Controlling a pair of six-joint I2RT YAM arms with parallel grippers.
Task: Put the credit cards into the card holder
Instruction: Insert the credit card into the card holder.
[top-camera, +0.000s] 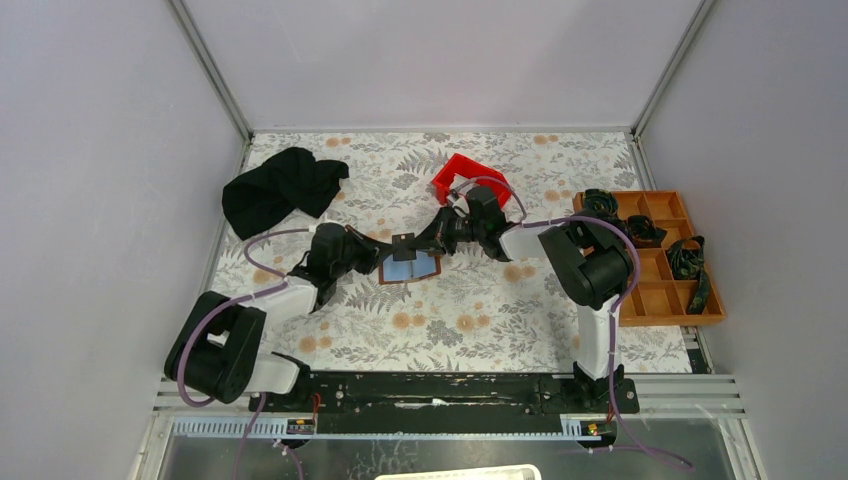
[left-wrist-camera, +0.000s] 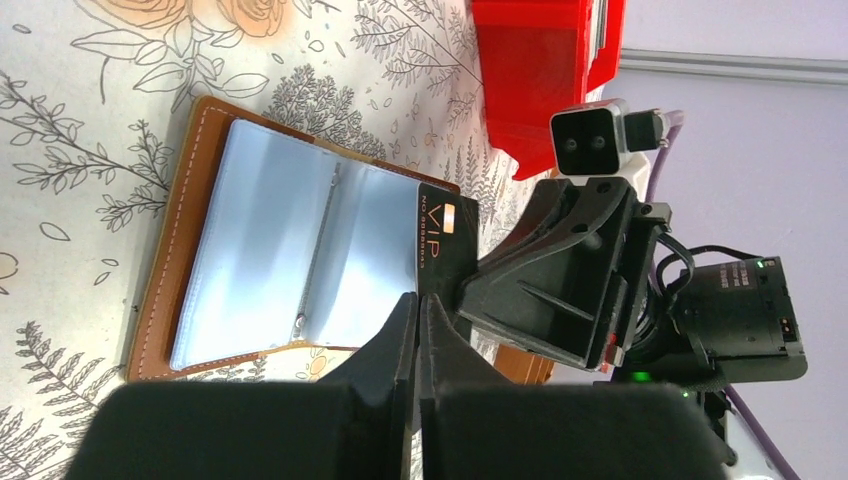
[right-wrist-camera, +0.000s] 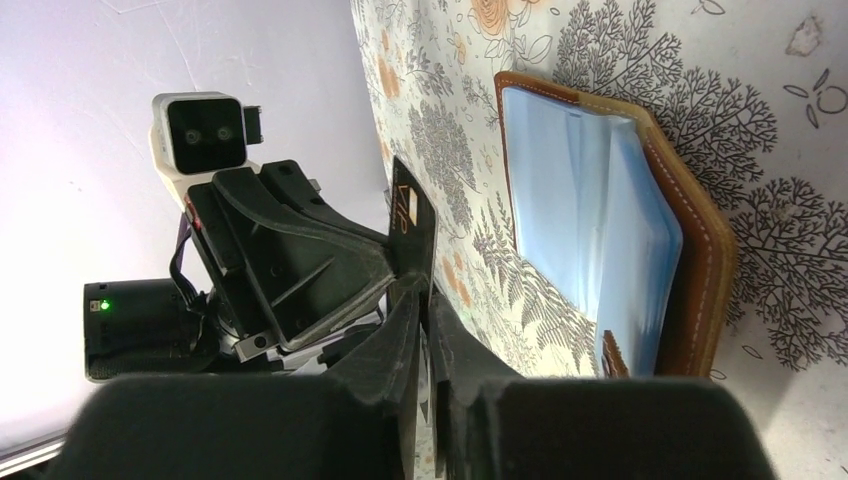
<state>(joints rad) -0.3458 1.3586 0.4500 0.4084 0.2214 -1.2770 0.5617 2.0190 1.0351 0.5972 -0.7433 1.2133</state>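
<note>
The brown card holder (top-camera: 412, 272) lies open on the floral table, its light blue inner pockets facing up. It also shows in the left wrist view (left-wrist-camera: 172, 250) and the right wrist view (right-wrist-camera: 705, 262). A dark credit card (top-camera: 403, 243) marked VIP is held roughly flat just above the holder's far side. It shows in the left wrist view (left-wrist-camera: 447, 235) and at a slant in the right wrist view (right-wrist-camera: 411, 215). My left gripper (top-camera: 392, 251) (left-wrist-camera: 418, 305) is shut on one edge of it. My right gripper (top-camera: 416, 243) (right-wrist-camera: 422, 292) is shut on the opposite edge. No other card shows.
A red plastic bin (top-camera: 468, 175) (left-wrist-camera: 535, 70) stands behind the grippers. A black cloth (top-camera: 282, 188) lies at the back left. An orange-brown compartment tray (top-camera: 670, 320) with black items sits at the right edge. White walls enclose the table.
</note>
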